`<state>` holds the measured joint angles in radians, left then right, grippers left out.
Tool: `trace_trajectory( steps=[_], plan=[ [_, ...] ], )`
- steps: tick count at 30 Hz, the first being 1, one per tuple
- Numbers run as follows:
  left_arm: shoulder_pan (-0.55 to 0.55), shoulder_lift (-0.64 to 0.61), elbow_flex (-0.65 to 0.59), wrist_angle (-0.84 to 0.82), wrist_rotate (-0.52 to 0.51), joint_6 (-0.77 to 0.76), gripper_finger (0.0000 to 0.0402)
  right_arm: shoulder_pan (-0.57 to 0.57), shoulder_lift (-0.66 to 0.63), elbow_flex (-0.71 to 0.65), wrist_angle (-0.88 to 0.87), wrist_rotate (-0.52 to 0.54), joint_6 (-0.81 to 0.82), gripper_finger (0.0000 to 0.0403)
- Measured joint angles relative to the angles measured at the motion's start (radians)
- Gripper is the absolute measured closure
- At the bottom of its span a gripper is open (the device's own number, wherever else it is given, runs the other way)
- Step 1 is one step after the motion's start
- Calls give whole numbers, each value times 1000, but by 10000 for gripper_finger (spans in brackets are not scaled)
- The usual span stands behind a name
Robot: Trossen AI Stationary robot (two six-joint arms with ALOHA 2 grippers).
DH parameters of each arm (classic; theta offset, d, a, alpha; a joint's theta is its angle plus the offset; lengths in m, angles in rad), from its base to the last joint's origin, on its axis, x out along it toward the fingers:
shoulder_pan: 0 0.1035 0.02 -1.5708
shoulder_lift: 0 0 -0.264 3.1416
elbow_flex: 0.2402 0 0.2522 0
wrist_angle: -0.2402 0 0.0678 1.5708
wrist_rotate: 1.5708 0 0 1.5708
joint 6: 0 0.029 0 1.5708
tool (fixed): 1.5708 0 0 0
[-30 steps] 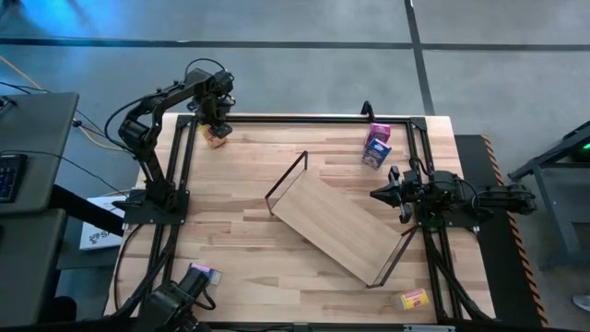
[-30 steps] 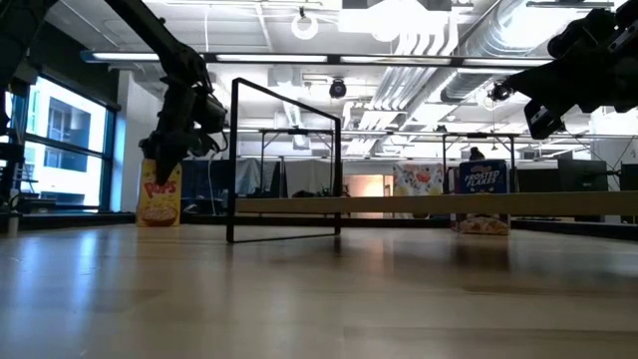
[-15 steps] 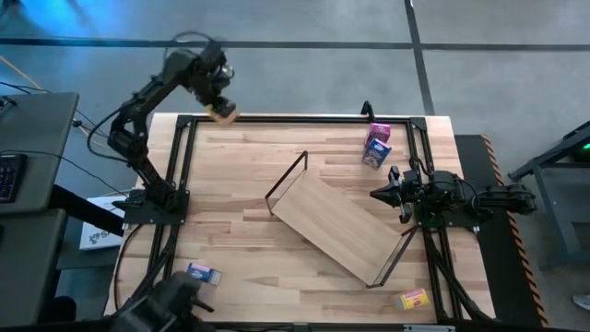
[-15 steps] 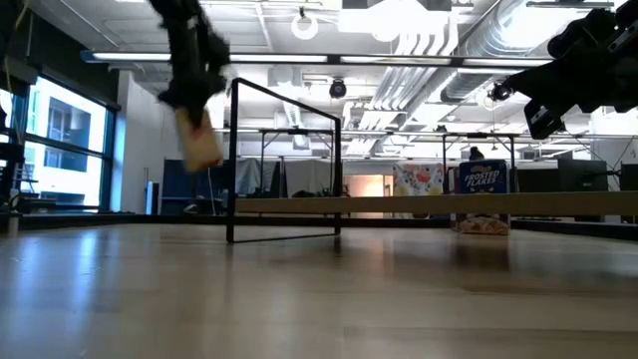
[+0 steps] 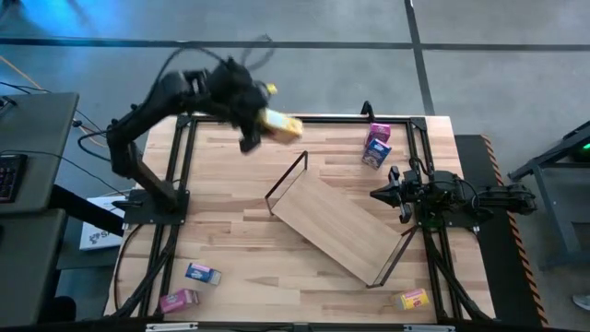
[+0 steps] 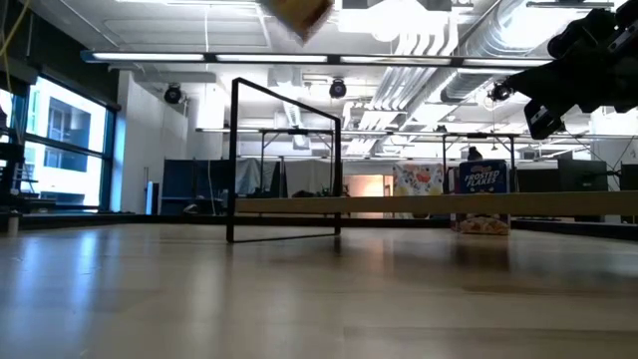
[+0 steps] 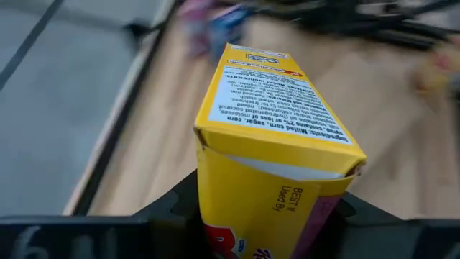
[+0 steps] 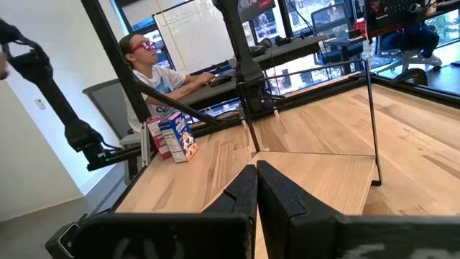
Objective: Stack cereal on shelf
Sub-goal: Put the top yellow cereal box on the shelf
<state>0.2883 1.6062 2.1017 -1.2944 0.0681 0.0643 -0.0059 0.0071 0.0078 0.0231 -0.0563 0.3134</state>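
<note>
Nothing is stacked yet on the long light-wood shelf board (image 5: 336, 228): one yellow cardboard cereal box (image 5: 281, 125) is clamped aloft by the left gripper (image 5: 261, 123) (right gripper (image 5: 380, 195) idle, fingers closed), five boxes judged left on the table.

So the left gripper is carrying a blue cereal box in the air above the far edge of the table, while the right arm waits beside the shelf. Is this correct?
Not quite: the box is yellow, not blue. The high view shows the left gripper holding the yellow cereal box in the air above the table's far edge, and the left wrist view confirms the colour. The right gripper does wait beside the shelf.
</note>
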Motion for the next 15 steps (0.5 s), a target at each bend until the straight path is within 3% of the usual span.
trace_trajectory(
  steps=[4,8,15],
  plan=[
    [-171,20,2,52,-49,54,264,0,0,0,0,0,0,402],
    [-275,73,1,39,-62,104,264,0,0,0,0,0,0,402],
    [-339,211,-1,-50,-63,167,264,0,0,0,0,0,0,402]
  ],
)
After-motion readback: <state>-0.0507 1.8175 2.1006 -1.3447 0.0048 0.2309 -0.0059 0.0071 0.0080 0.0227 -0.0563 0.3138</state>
